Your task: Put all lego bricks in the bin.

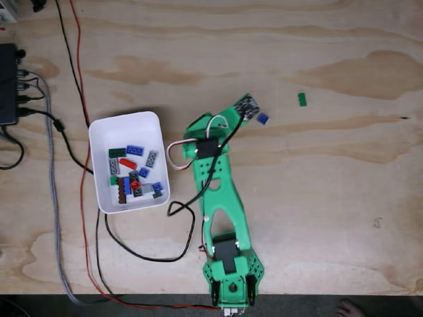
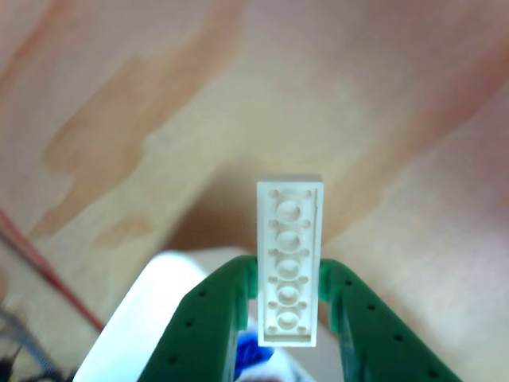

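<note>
In the other view my gripper is shut on a long white lego plate, held upright between the green fingers with its underside toward the camera. A corner of the white bin shows low on the left, and a blurred blue bit lies beneath the plate. In the fixed view the gripper is right of the bin, which holds several bricks. A blue brick lies just right of the gripper, and a green brick lies farther right on the table.
Black, red and grey cables run along the left side and loop under the bin. A black box sits at the left edge. The arm's base stands at the table's front edge, with a person's foot beyond it.
</note>
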Motion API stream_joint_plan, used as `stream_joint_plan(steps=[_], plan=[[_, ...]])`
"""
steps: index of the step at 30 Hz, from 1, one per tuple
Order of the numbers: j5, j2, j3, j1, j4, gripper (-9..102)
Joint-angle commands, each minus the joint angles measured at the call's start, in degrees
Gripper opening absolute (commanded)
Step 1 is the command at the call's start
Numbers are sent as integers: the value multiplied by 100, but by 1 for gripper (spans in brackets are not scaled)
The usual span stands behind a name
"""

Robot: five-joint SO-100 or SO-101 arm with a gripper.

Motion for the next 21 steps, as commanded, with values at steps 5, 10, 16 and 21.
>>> stream_joint_plan(steps=[5,10,16,21], plan=[[633,-589,-993,-2979,712,1],[352,-1310,-879,-2936,791,31],[431,352,-976,-677,527,29],[-3270,861,1292,1960,-545,27]])
